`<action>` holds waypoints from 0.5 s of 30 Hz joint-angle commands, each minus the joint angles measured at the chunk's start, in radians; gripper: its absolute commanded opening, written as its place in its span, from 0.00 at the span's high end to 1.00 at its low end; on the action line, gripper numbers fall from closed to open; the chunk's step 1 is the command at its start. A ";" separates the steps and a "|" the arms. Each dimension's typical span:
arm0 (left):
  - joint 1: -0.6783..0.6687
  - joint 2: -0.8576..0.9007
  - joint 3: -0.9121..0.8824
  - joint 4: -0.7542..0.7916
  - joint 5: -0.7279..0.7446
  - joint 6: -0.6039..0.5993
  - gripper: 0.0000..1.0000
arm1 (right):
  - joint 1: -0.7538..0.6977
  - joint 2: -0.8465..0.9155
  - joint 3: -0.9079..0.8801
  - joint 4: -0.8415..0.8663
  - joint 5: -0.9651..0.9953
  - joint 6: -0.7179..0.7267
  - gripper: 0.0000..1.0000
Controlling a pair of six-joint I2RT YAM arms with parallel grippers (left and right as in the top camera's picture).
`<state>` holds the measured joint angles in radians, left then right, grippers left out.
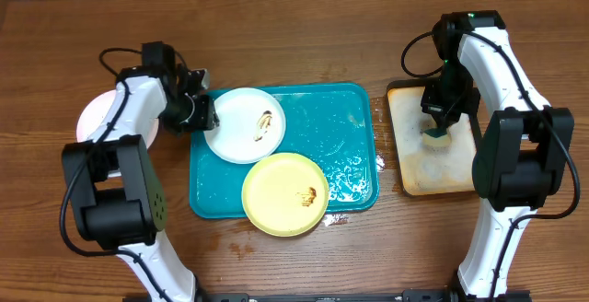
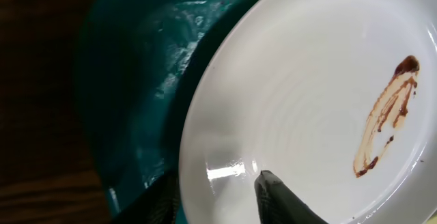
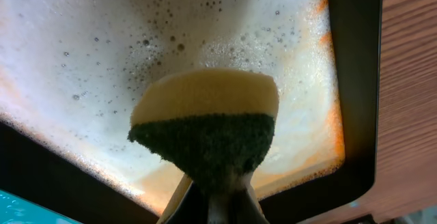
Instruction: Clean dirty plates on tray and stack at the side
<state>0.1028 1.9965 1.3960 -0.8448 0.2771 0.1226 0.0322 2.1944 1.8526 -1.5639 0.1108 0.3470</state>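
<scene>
A white plate [image 1: 244, 124] with a brown smear lies at the back left of the teal tray [image 1: 340, 118]. My left gripper [image 1: 204, 113] is part open at its left rim. In the left wrist view one finger [image 2: 280, 200] rests on the white plate [image 2: 307, 94] and the other sits under the rim. A pale yellow plate [image 1: 285, 193], also smeared brown, overhangs the tray's front edge. Another white plate [image 1: 90, 118] lies on the table left of the tray, partly hidden by the left arm. My right gripper [image 1: 437, 125] is shut on a yellow and green sponge [image 3: 205, 115].
The sponge hangs over a small black-rimmed tan tray [image 1: 409, 168], right of the teal tray, filled with soapy foam [image 3: 82, 60]. Suds and water lie on the teal tray's right half [image 1: 354, 168]. Drips wet the wooden table in front of the tray [image 1: 336, 217].
</scene>
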 commanded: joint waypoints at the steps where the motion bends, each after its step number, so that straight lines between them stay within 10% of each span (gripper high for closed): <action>1: -0.017 0.012 0.013 0.005 0.010 -0.019 0.59 | -0.006 -0.044 0.000 -0.003 -0.001 0.000 0.96; 15: -0.017 0.012 0.013 0.027 -0.025 -0.077 0.46 | -0.006 -0.044 0.000 -0.002 0.000 -0.001 0.96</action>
<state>0.0853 1.9965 1.3960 -0.8246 0.2657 0.0769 0.0326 2.1944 1.8526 -1.5673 0.1108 0.3466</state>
